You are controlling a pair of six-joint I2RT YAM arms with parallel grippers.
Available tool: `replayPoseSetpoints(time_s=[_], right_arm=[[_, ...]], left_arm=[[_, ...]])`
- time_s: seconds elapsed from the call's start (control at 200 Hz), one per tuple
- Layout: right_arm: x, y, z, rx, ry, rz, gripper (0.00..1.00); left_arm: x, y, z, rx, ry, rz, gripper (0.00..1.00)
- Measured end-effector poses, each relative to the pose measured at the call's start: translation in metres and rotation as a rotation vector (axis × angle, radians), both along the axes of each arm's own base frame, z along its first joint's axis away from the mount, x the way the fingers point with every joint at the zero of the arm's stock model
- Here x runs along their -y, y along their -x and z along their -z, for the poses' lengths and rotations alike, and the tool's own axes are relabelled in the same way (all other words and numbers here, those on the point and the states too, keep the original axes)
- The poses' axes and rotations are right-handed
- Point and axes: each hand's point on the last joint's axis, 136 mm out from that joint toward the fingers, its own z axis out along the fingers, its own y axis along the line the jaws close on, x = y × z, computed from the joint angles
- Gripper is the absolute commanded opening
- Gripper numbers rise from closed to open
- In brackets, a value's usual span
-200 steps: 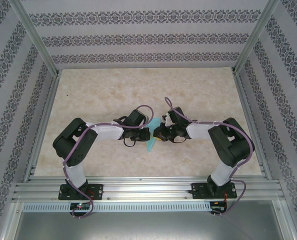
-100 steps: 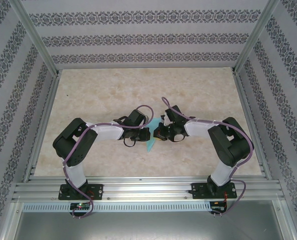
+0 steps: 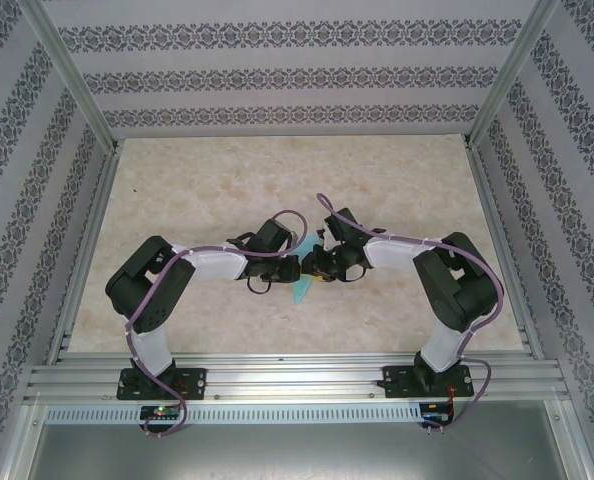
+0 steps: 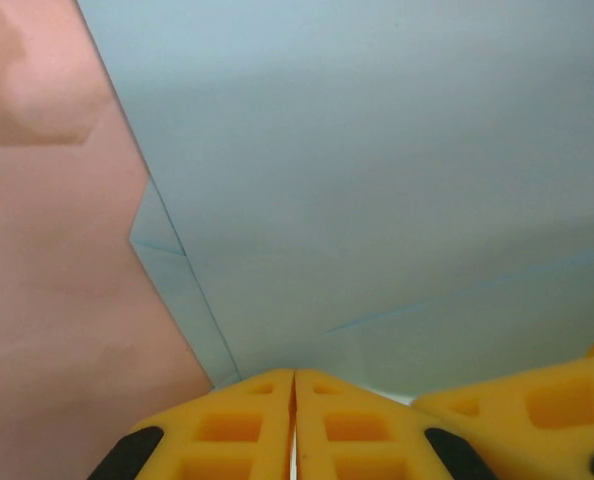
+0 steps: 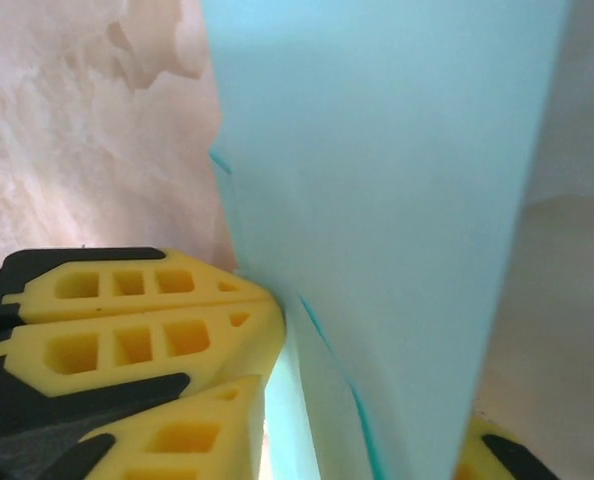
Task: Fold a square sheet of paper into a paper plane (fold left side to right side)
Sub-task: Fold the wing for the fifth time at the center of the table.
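Note:
The light turquoise sheet of paper (image 3: 300, 290) is folded, with creases and layered edges, and sits mid-table between both grippers. My left gripper (image 3: 297, 268) is shut, its yellow fingertips (image 4: 267, 400) pressed together at the paper's (image 4: 377, 180) near edge, apparently pinching it. My right gripper (image 3: 316, 268) faces it from the right. In the right wrist view the right gripper (image 5: 367, 425) is open, one finger on each side of the paper (image 5: 397, 180). The left gripper's stacked fingers (image 5: 147, 310) touch the paper's left edge there.
The beige marbled tabletop (image 3: 277, 180) is walled by patterned panels and metal posts (image 3: 72, 75). An aluminium rail (image 3: 297, 380) carrying both arm bases runs along the near edge. Purple cables loop over both wrists.
My right gripper has opened from shut and its wrist has edged left toward the left gripper. The left arm and the paper have stayed where they were.

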Motion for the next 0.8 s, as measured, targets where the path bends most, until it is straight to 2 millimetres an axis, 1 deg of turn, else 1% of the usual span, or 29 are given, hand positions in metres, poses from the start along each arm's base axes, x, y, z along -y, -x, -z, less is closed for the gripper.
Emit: replayPoseSetpoints(time_s=[0.115, 0.17, 0.225, 0.295, 0.345, 0.395, 0.44, 0.53, 0.615, 0.704, 0.799], right_arm=[[0.01, -0.003, -0.014, 0.029, -0.006, 0.011, 0.41], [0.02, -0.008, -0.023, 0.052, -0.011, 0.03, 0.42], [0.031, -0.011, -0.029, 0.072, -0.011, 0.05, 0.42], [0.048, -0.014, -0.033, 0.082, -0.004, 0.084, 0.36], [0.058, -0.015, -0.031, 0.081, 0.002, 0.103, 0.28], [0.065, -0.015, -0.027, 0.074, 0.012, 0.115, 0.2], [0.069, -0.012, -0.02, 0.054, 0.018, 0.126, 0.16], [0.071, -0.005, -0.007, 0.017, 0.024, 0.128, 0.15], [0.069, -0.002, 0.002, -0.013, 0.017, 0.134, 0.15], [0.064, -0.002, 0.007, -0.021, 0.007, 0.131, 0.15], [0.054, -0.003, 0.01, -0.025, -0.016, 0.121, 0.15]], left_arm=[[0.0, 0.0, 0.0, 0.0, 0.0, 0.0, 0.1], [0.0, 0.0, 0.0, 0.0, 0.0, 0.0, 0.1], [0.0, 0.0, 0.0, 0.0, 0.0, 0.0, 0.1], [0.0, 0.0, 0.0, 0.0, 0.0, 0.0, 0.1], [0.0, 0.0, 0.0, 0.0, 0.0, 0.0, 0.1], [0.0, 0.0, 0.0, 0.0, 0.0, 0.0, 0.1], [0.0, 0.0, 0.0, 0.0, 0.0, 0.0, 0.1], [0.0, 0.0, 0.0, 0.0, 0.0, 0.0, 0.1], [0.0, 0.0, 0.0, 0.0, 0.0, 0.0, 0.1], [0.0, 0.0, 0.0, 0.0, 0.0, 0.0, 0.1], [0.0, 0.0, 0.0, 0.0, 0.0, 0.0, 0.1]])
